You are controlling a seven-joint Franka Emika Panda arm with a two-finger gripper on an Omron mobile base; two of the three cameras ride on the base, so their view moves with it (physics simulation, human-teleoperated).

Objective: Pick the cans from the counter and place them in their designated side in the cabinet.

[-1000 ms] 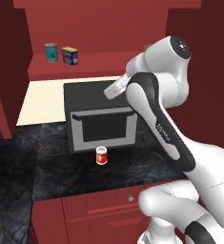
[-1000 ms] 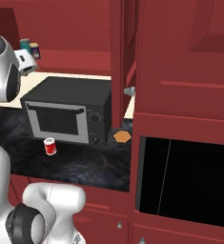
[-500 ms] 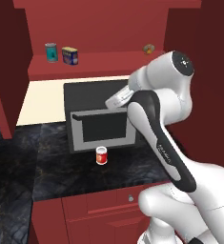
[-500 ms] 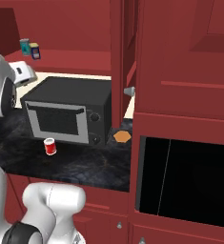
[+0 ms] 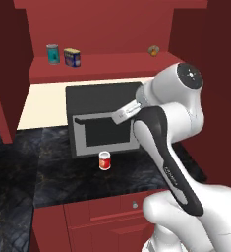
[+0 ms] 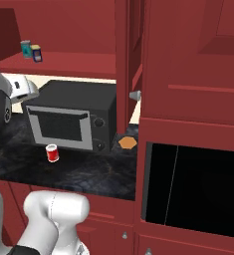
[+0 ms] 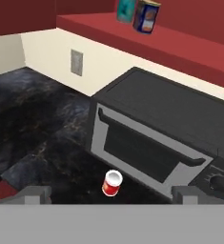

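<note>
A red can (image 5: 104, 161) with a white label band stands on the black counter (image 5: 53, 179) just in front of the microwave door. The right base view shows this red can (image 6: 52, 152) on the counter (image 6: 88, 172) too. A navy-blue can (image 5: 72, 57) with a yellow label stands on the left of the cabinet shelf (image 5: 107, 70), also seen as a navy-blue can (image 6: 36, 53) from the right. My gripper (image 7: 111, 195) is open and holds nothing. It hangs above the microwave and looks down at the red can (image 7: 112, 183) and up at the navy-blue can (image 7: 147, 16).
A black-and-grey microwave (image 5: 102, 120) sits on the counter behind the red can. A teal can (image 5: 52, 53) stands left of the navy one. A small tan object (image 5: 153, 49) lies at the shelf's right end. An orange piece (image 6: 127, 142) lies right of the microwave.
The arm's elbow has swung to the right and the hand has dropped a little toward the microwave's front. The cans have not moved and the gripper stays open.
</note>
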